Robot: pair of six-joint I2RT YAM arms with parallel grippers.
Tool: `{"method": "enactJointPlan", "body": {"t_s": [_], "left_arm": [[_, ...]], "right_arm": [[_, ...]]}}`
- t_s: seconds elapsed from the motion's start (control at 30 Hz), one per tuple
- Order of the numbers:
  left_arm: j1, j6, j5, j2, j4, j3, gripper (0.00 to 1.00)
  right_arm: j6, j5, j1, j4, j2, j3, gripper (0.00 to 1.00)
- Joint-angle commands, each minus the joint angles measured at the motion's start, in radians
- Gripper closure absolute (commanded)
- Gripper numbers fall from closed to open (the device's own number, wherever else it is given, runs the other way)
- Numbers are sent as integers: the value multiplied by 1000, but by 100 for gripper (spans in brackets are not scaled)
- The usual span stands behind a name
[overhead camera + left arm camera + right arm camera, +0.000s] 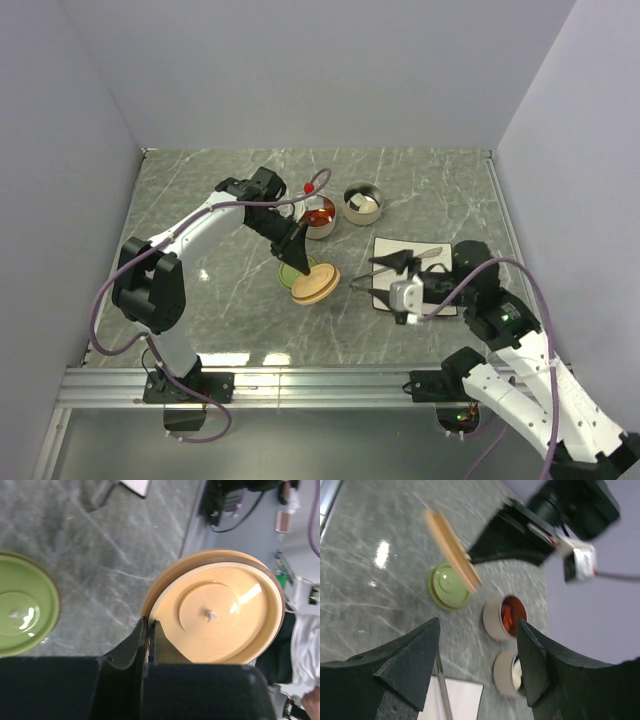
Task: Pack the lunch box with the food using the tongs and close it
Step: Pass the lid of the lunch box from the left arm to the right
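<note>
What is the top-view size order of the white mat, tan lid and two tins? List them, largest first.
1. White mat, even though partly covered.
2. Tan lid, held tilted.
3. Red-food tin and second tin: these look alike, so no ranking.

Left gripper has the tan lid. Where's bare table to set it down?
Bare table lies between the tan lid and the near rail, and in the far right corner beyond the white mat. Crowded: the green lid, the red-filled tin, the other tin and the right gripper.
</note>
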Motion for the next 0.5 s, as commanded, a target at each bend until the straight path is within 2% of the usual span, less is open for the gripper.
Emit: {"method": "enactJointPlan", "body": {"t_s": [0.0, 0.1, 0.13, 0.27, 0.3, 0.33, 0.47], "left_arm": [[1, 64, 155, -26, -59, 44, 100], [1, 75, 178, -23, -72, 44, 100], [1, 78, 183, -22, -76, 45, 100], [1, 90, 206, -16, -92, 48, 100], [1, 93, 213, -13, -92, 48, 100], [1, 98, 216, -12, -99, 48, 100], [1, 109, 227, -11, -109, 44, 100]], "right_arm": [[-134, 46, 188, 116, 3, -54, 31], [-186, 140, 300, 177, 7, -113, 34], [-191, 163, 364, 237, 13, -128, 35], [-211, 321, 494, 438, 36, -229, 43], [-226, 347, 516, 458, 42, -244, 44], [-224, 399, 531, 566, 51, -261, 45], [-212, 459, 587, 664, 62, -291, 48]]}}
